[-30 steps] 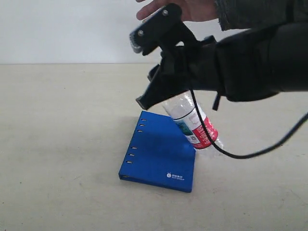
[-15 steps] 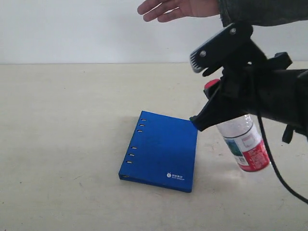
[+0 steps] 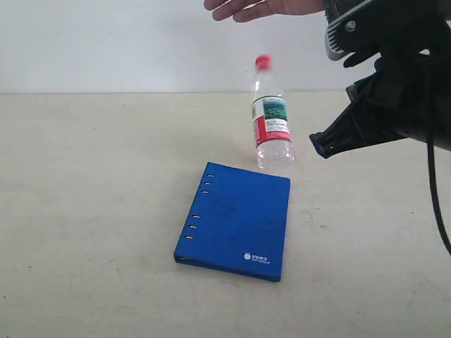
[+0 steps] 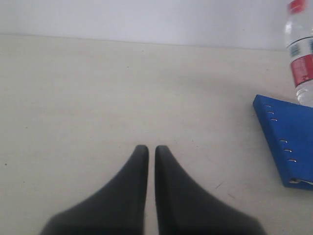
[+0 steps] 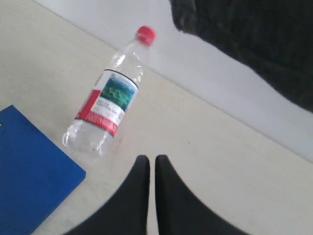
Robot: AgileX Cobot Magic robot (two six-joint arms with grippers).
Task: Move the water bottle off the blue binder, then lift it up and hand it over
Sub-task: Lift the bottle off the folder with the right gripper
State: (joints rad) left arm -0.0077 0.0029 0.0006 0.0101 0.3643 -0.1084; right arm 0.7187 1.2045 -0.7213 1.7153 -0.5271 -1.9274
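The water bottle (image 3: pixel 271 120) stands upright on the table just behind the far edge of the blue binder (image 3: pixel 236 222), with nothing gripping it. It has a red cap and a red, white and green label. My right gripper (image 3: pixel 318 149) hangs to the bottle's right, apart from it, shut and empty. The right wrist view shows the bottle (image 5: pixel 110 98) beside the binder's corner (image 5: pixel 29 166), beyond the closed right gripper (image 5: pixel 151 159). My left gripper (image 4: pixel 147 148) is shut over bare table, with the binder (image 4: pixel 293 127) and bottle (image 4: pixel 303 54) off to one side.
A person's open hand (image 3: pixel 261 8) hovers above the bottle at the back of the table. A dark sleeve (image 5: pixel 244 44) fills a corner of the right wrist view. A pale wall runs behind the beige tabletop (image 3: pixel 91 211).
The bottle was tilted in my right gripper beside the binder; it now stands free behind the binder. My right gripper has drawn away to the right and up, closed.
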